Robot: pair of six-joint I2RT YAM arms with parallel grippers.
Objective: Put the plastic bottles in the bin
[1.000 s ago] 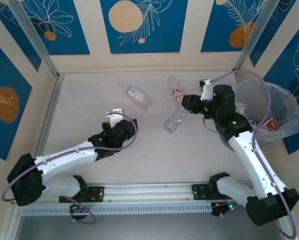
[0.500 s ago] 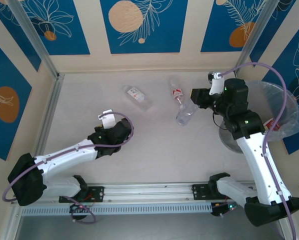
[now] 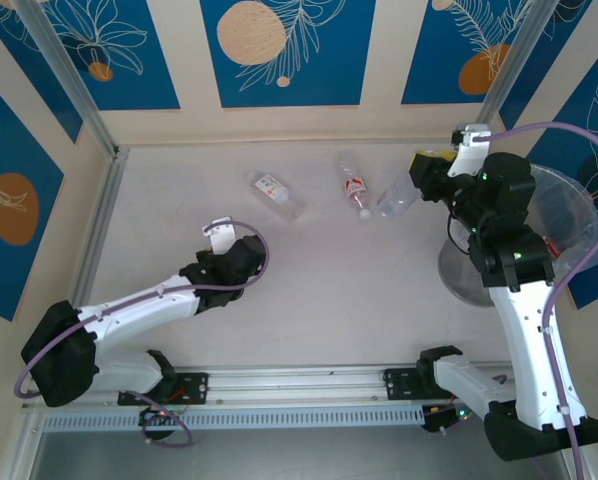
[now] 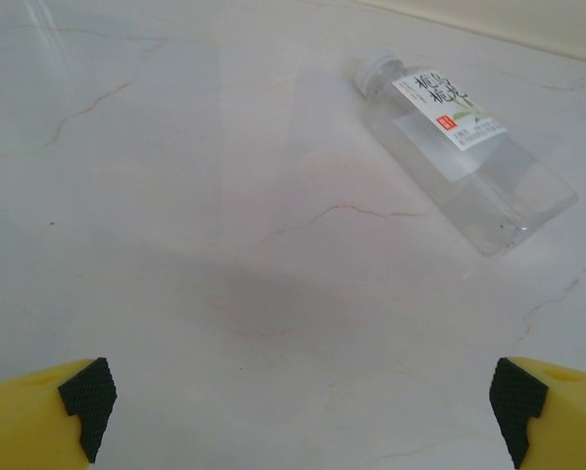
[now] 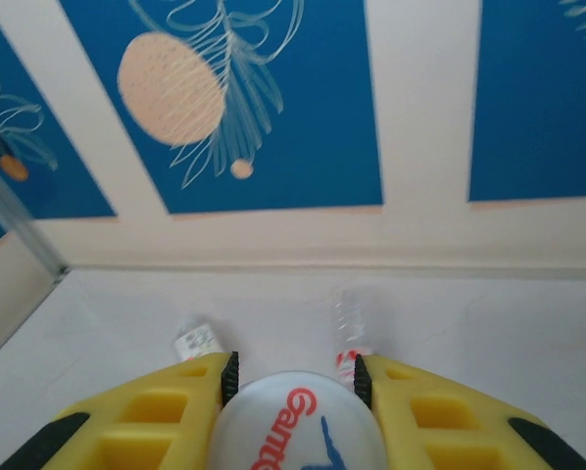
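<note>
Yellow fingers (image 5: 205,392) of the right gripper (image 5: 295,382) pinch the held bottle (image 5: 298,431) from both sides, their black pads pressed against its round white end with red lettering. From above, the right gripper (image 3: 411,188) hangs over the table (image 3: 309,290) at about 2 o'clock, and the held bottle (image 3: 392,200), clear, juts from the jaws toward 8 o'clock, off the surface. The bin (image 3: 579,215) sits at 3 o'clock, just beyond that arm's wrist, with something red lying inside its crinkled liner.

The left gripper (image 4: 298,401) has its jaws spread wide, one tip at each lower corner of its wrist view, with nothing between them but bare table. The white-label bottle (image 4: 464,147) lies on its side toward 1 o'clock from it, well apart, cap pointing to 10 o'clock.

Seen from above, the white-label bottle (image 3: 275,193) rests near 12 o'clock, and the red-label bottle (image 3: 354,187) lies just beside the held bottle's free end, at its 9 o'clock.
</note>
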